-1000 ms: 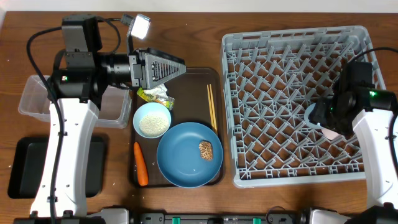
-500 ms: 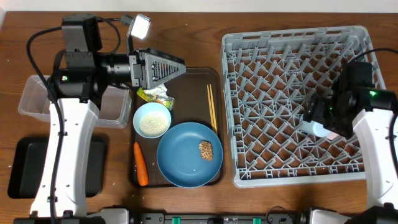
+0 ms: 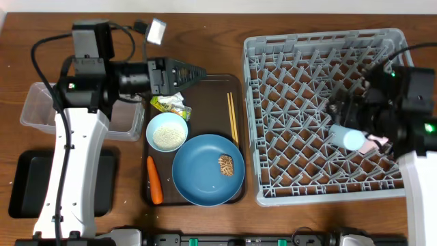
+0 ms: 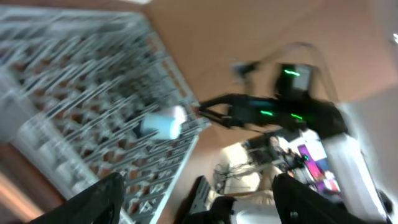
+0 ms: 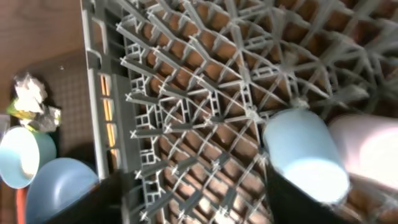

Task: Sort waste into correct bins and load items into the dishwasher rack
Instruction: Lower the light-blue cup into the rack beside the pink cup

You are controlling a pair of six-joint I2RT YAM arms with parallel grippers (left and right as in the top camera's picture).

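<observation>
The grey dishwasher rack (image 3: 321,68) fills the right side. In it a light-blue cup (image 3: 349,137) lies on its side, touching a pale pink cup (image 3: 372,143). My right gripper (image 5: 199,199) hovers open over the rack lattice (image 5: 186,81), and the light-blue cup (image 5: 305,155) lies free by its right finger. My left gripper (image 3: 200,70) points right over the brown tray's far edge, open and empty. On the tray sit the wrapper with tissue (image 3: 171,104), a light-blue bowl of rice (image 3: 166,132), chopsticks (image 3: 232,116), a carrot (image 3: 154,180) and a blue plate (image 3: 201,174) with a brown lump (image 3: 226,165).
A clear tub (image 3: 37,109) stands at the left under my left arm, with a black tray (image 3: 27,184) in front of it. The brown serving tray (image 3: 208,92) lies between the tub and the rack. The left wrist view is blurred and shows the rack (image 4: 74,81) and my right arm (image 4: 280,112).
The right gripper opened, let go of the light-blue cup in the rack and drew back up and toward the far side. The left wrist rolled and shifted slightly right.
</observation>
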